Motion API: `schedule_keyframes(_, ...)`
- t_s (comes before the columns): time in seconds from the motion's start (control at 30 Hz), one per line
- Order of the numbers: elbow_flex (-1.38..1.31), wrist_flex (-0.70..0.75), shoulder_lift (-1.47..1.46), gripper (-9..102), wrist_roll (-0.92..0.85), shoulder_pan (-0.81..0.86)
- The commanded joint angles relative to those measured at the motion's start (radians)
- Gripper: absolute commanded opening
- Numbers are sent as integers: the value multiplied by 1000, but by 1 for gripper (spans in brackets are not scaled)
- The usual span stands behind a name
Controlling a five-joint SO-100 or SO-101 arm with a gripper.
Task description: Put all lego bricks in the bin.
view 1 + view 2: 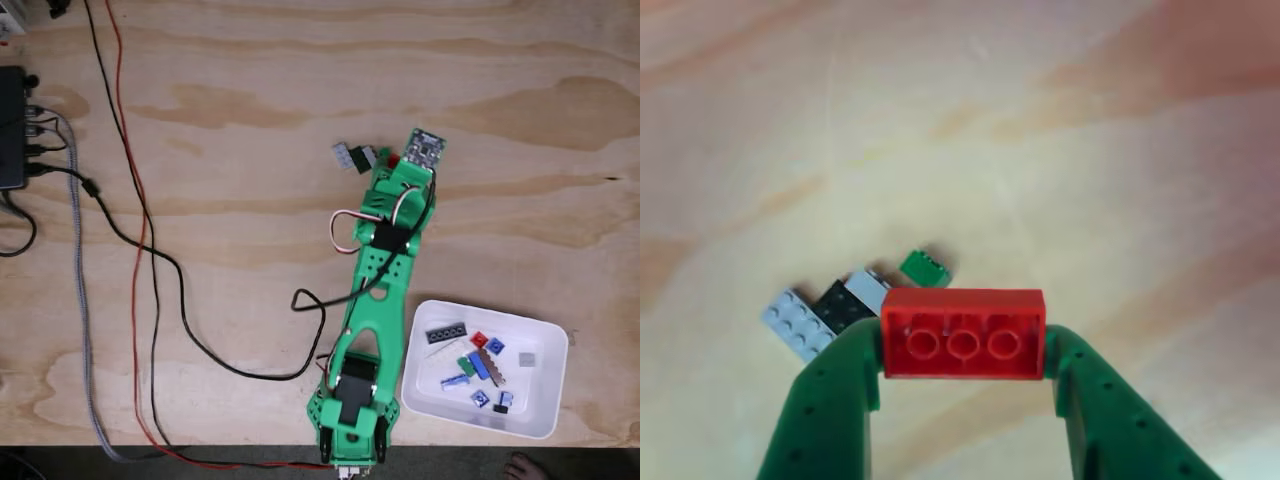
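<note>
Green fingers are rising from the bottom edge of the other view, and your gripper is clamping a red brick between them. You are seeing the brick's underside, with three round tubes in a row, and each finger is pressing against one short end of it. Just behind it on the wood, a small green piece is lying tilted, apart from the red one. To the left in that view, a grey, black and grey strip of bricks is lying flat, its near end partly hidden by the left finger.

From the fixed view, your arm is stretching up the table from the bottom edge, with the gripper at its far end beside a small circuit board. A sliver of red is showing at the tip, and the grey strip is sitting just to the left of it.

Well apart from the gripper, the white bin is resting to the right of the arm's base, near the bottom edge. Inside it, several bricks in black, red, blue, green, brown and grey are lying scattered. Black, red and grey cables are trailing across the left half of the table.
</note>
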Motion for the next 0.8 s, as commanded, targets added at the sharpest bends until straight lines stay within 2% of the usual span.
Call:
schedule_keyframes(0.0,176,135,758,0,-153,583)
schedule_keyframes(0.07,233,175,854,0,-176,785)
schedule_keyframes(0.13,242,299,907,0,-232,989)
schedule_keyframes(0.17,278,314,931,0,-262,1086)
schedule_keyframes(0.33,448,255,928,0,-347,1367)
schedule_keyframes(0.47,586,160,877,0,-387,1411)
schedule_keyframes(0.5,615,147,870,4,-403,1413)
schedule_keyframes(0.57,644,104,847,21,-359,1404)
schedule_keyframes(0.6,655,72,836,25,-327,1391)
schedule_keyframes(0.67,652,71,801,31,-310,1370)
schedule_keyframes(0.77,600,98,721,31,-255,1285)
